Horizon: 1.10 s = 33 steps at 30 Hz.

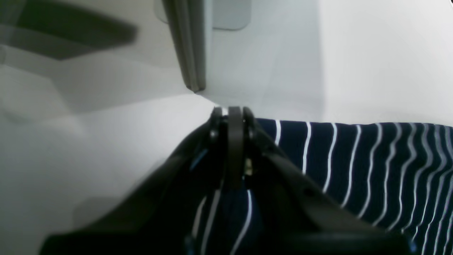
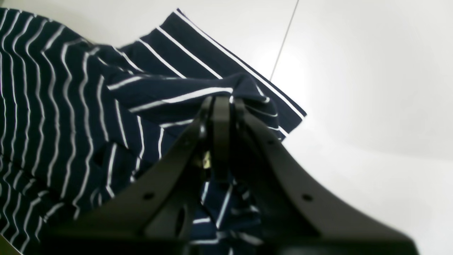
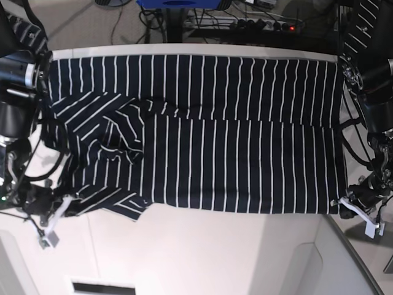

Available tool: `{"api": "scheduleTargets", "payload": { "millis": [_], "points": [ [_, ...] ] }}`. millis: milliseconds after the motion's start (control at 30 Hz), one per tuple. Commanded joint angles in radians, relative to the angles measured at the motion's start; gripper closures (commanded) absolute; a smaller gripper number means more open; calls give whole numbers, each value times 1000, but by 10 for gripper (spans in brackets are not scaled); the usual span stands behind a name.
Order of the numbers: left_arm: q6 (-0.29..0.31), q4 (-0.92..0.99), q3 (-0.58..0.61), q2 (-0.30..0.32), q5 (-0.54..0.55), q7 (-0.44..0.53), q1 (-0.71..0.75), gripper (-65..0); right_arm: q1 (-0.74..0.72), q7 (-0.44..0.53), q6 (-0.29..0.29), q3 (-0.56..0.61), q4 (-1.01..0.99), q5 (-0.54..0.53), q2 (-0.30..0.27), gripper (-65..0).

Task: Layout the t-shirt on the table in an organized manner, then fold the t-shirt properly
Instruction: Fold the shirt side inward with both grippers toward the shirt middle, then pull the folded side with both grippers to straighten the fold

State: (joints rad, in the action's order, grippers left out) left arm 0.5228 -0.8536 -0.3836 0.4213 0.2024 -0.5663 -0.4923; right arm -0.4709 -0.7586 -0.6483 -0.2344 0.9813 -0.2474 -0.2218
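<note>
We pinch the t-shirt [image 3: 202,129] in both closed claws, left gripper [image 1: 231,115] and right gripper [image 2: 221,102]; pull evenly to flatten its bunched sleeve.

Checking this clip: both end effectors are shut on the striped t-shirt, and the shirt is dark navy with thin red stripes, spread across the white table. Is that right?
Not quite: the stripes are white, not red. The base view shows the dark navy t-shirt with thin white stripes, spread across the white table. The rest holds: the left end effector and right end effector are each shut on the cloth in the wrist views.
</note>
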Motion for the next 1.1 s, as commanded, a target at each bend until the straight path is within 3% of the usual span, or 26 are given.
{"api": "scheduleTargets", "payload": {
  "millis": [0, 133, 367, 467, 767, 1067],
  "points": [
    [-2, -19, -4, 21, 13, 24, -27, 0, -35, 27, -1, 22, 15, -10, -38, -2],
    [-2, -19, -2, 17, 13, 24, -26, 0, -33, 55, -1, 126, 15, -10, -80, -2],
    [1, -19, -2, 15, 13, 24, -6, 0, -33, 61, -6, 140, -37, -11, -84, -2],
    [1, -29, -2, 18, 13, 24, 25, 0, -33, 69, -50, 181, -40, -10, -84, 0],
    [1, -154, -2, 15, 13, 22, 136, 0, -35, 216, -50, 366, -58, 26, -130, 0],
    [1, -223, -2, 14, 13, 19, 203, 0, -87, 465, -50, 475, -296, 27, -150, 0]
  ]
}}
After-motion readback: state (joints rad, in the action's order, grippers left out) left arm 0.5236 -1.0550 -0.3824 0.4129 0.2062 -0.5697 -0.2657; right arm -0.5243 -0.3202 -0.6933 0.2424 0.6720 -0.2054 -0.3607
